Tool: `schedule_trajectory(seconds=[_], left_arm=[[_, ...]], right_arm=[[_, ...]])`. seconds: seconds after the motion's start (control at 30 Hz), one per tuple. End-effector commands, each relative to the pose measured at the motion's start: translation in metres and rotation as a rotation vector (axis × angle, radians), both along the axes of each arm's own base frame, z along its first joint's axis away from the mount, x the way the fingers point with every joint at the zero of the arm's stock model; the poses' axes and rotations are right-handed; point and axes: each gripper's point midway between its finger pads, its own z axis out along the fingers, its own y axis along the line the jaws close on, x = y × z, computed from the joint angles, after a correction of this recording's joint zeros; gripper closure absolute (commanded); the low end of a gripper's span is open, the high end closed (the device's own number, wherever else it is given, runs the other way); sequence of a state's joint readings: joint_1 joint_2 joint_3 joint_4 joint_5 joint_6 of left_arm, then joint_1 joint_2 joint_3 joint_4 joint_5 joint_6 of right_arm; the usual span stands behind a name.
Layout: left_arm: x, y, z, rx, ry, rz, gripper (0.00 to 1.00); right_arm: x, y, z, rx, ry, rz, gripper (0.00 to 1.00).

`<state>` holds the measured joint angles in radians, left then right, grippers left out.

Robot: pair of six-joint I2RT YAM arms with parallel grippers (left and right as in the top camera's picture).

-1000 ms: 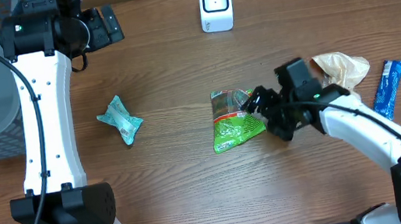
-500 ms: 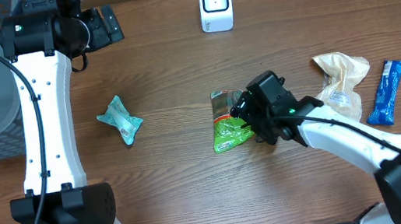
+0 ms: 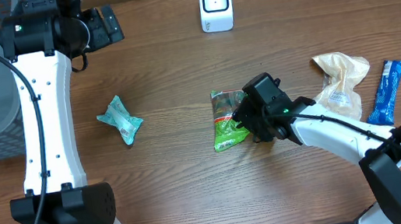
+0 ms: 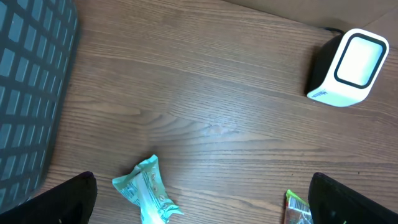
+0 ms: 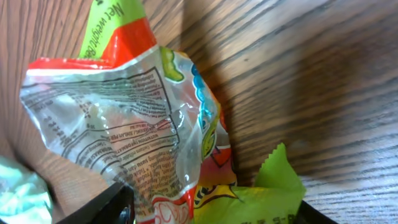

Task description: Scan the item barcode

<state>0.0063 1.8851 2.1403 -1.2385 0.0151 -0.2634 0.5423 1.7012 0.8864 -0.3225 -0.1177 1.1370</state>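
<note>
Counter [image 3: 163,70]: carries all, within both arms' reach.
Left pincer [image 4: 205,205]: spread wide, empty, held clear at the far edge.
Right pincer [image 3: 248,117]: straddles the bag [image 3: 226,128] to lift it; gripping or not, cannot tell.
Bag: crumpled mid-counter, well apart from the scanner [image 3: 215,4].

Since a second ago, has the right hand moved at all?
Yes. The right hand has slid left, away from the tan bag and up against the green snack packet.
</note>
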Motion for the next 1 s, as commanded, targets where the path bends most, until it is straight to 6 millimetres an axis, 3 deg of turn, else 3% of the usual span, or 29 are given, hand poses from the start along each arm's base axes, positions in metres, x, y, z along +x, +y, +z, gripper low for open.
schedule_trajectory(seconds=[0.0,0.13,0.27,0.43,0.67,0.8,0.87,0.97], left_arm=[[0.004,-0.004,0.003,-0.014,-0.012,0.001,0.0],[0.004,-0.004,0.003,-0.014,-0.012,0.001,0.0],[0.004,-0.004,0.003,-0.014,-0.012,0.001,0.0],[0.004,-0.004,0.003,-0.014,-0.012,0.001,0.0],[0.004,-0.004,0.003,-0.014,-0.012,0.001,0.0],[0.004,-0.004,0.003,-0.014,-0.012,0.001,0.0],[0.004,-0.004,0.003,-0.014,-0.012,0.001,0.0],[0.004,-0.004,0.003,-0.014,-0.012,0.001,0.0]], right_arm=[[0.01,0.007,0.011,0.004,-0.072,0.189,0.4],[0.018,0.009,0.031,0.035,-0.171,0.462,0.48],[0.021,-0.014,0.038,-0.009,-0.166,0.558,0.55],[0.014,-0.029,0.047,-0.02,-0.164,0.706,0.56],[-0.001,-0.032,0.047,-0.042,-0.21,0.919,0.55],[0.006,-0.035,0.047,-0.085,-0.246,0.944,0.47],[0.012,-0.035,0.048,-0.09,-0.252,0.91,0.35],[0.023,-0.036,0.05,-0.093,-0.265,0.842,0.27]])
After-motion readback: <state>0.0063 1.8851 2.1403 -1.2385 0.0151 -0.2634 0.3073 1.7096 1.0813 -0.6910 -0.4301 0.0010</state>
